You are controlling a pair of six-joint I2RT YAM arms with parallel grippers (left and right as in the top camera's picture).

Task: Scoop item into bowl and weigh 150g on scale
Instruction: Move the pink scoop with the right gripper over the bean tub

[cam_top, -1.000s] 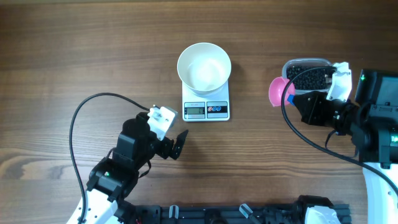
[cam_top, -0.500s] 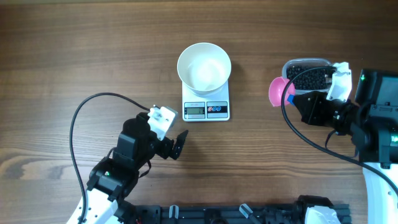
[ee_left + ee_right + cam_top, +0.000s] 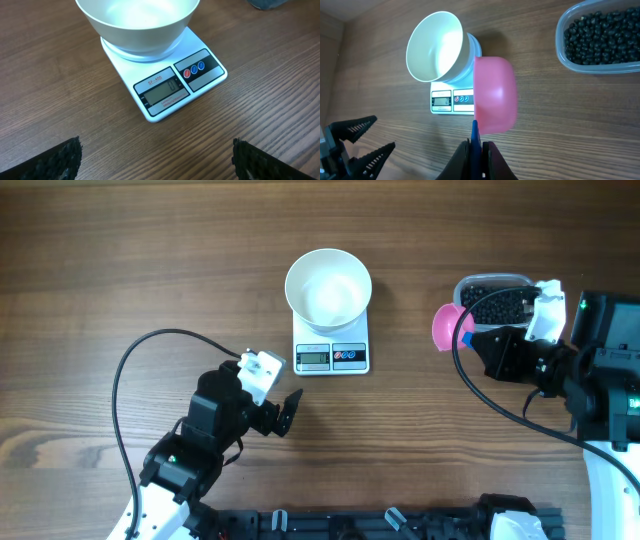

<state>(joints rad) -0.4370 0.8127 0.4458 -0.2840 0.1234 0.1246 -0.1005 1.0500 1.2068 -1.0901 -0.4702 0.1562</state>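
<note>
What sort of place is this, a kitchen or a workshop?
Probably a robot test bench staged as a kitchen: two cabled robot arms at a wood-grain table, a small white digital kitchen scale under a round white bowl, a clear plastic tub of black beans.

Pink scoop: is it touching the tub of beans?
Apart. The right wrist view shows a wide strip of bare table between the scoop and the tub. The right gripper is clamped on the scoop's handle.
</note>
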